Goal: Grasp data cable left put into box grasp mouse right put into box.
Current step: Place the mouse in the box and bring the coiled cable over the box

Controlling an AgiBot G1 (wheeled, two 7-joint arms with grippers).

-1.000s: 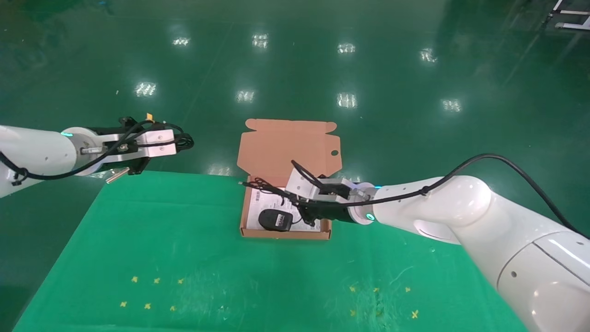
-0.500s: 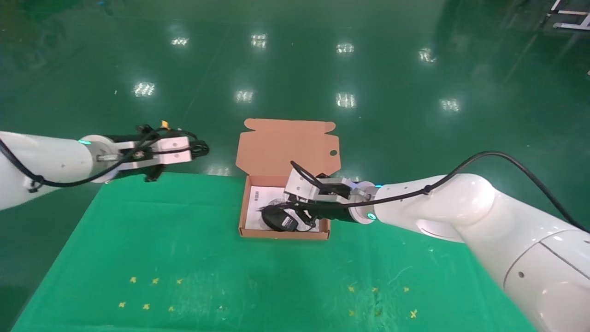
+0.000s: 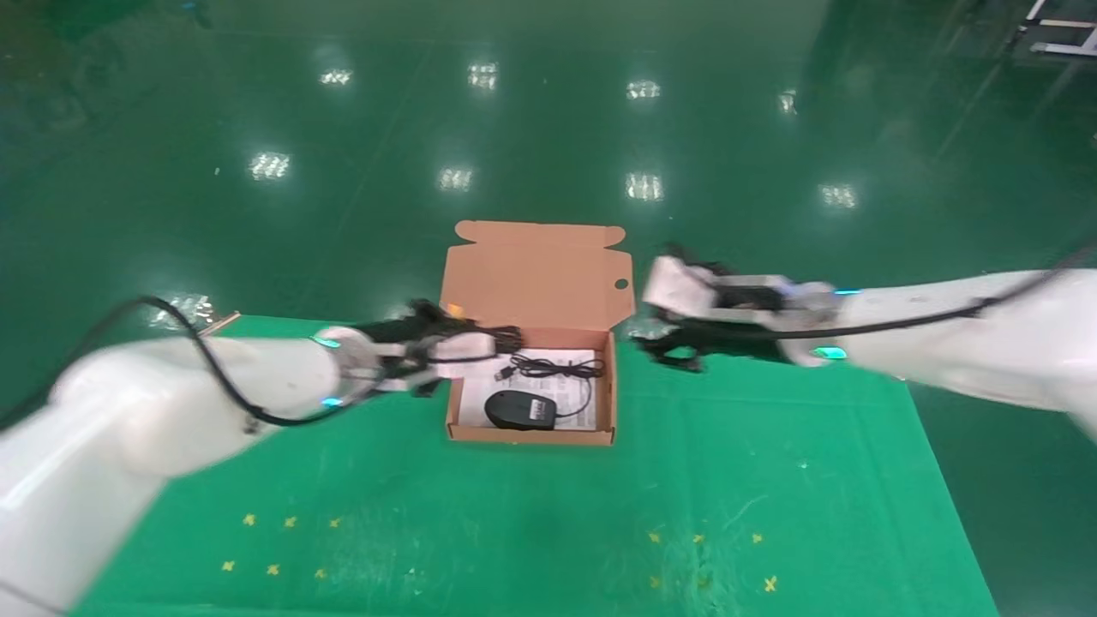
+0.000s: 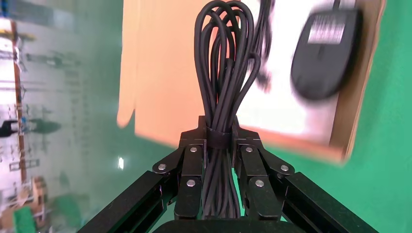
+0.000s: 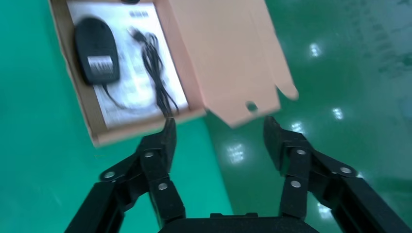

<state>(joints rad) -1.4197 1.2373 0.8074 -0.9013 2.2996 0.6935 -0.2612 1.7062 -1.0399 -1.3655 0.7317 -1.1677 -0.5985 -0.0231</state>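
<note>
The salmon-orange box [image 3: 536, 274] stands open at the table's middle, lid flap up at the back. The black mouse [image 3: 518, 410] lies inside near the front wall, label up, with its thin cord [image 3: 557, 368] bunched behind it. My left gripper [image 3: 484, 344] is shut on the looped data cable [image 3: 506, 337] and holds it at the box's left wall; the left wrist view shows the jaws [image 4: 218, 131] clamped on the bundle [image 4: 221, 73] over the box. My right gripper [image 3: 656, 343] is open and empty, just right of the box; its wrist view [image 5: 218, 133] shows the mouse [image 5: 96, 51] farther off.
A white paper sheet [image 3: 480, 398] lines the box floor under the mouse. The green cloth table [image 3: 514, 531] has small yellow marks near its front. Its far edge runs just behind the box, with shiny green floor beyond.
My right gripper let go of the mouse's thin cord in the box, opened and drew back to the right. My left arm swung in from the far left with the data cable to the box's left wall.
</note>
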